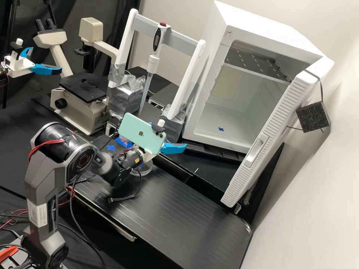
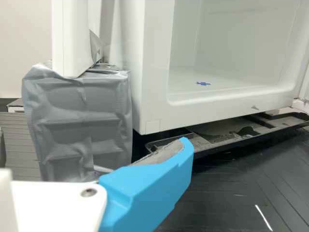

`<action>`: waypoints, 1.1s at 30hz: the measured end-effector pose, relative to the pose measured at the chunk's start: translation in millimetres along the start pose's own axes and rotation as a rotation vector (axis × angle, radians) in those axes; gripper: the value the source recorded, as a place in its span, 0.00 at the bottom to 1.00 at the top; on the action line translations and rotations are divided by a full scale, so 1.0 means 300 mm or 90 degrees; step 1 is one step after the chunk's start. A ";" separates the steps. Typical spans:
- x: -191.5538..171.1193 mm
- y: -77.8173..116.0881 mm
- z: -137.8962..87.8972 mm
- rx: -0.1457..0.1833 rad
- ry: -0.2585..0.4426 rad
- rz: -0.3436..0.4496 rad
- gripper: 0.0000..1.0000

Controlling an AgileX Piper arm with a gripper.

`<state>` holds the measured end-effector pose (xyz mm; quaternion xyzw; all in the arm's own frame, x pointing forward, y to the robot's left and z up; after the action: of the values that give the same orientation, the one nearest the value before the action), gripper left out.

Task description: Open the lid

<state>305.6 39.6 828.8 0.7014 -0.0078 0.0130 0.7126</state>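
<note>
Your pincer [image 1: 169,135] stands wide near the white cabinet [image 1: 194,112], with nothing seen in its grip.
On the worktop [image 1: 168,209], partly hidden behind the arm [image 1: 43,179], you have a clear round dish [image 1: 148,170]; it likely bears the lid, though you cannot tell whether that is on. In the wrist view a blue finger [image 2: 145,188] reaches across in front of the silver-taped block [image 2: 79,121] and the cabinet, so a careless swing could knock either. Come down too low and you could tip or crack the dish; close off-centre and you might drag it whole.
</note>
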 end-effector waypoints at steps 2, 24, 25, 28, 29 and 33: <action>0.000 0.000 0.000 0.000 0.000 0.000 1.00; -0.359 0.108 0.064 0.063 0.103 0.059 1.00; -0.378 0.109 0.067 0.063 0.103 0.060 1.00; -0.433 0.101 0.069 0.061 0.106 0.050 1.00; -0.448 0.095 0.072 0.058 0.105 0.045 1.00; -0.487 0.078 0.086 0.051 0.094 0.026 1.00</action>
<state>159.2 13.1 848.4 0.7262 0.0312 0.0797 0.6822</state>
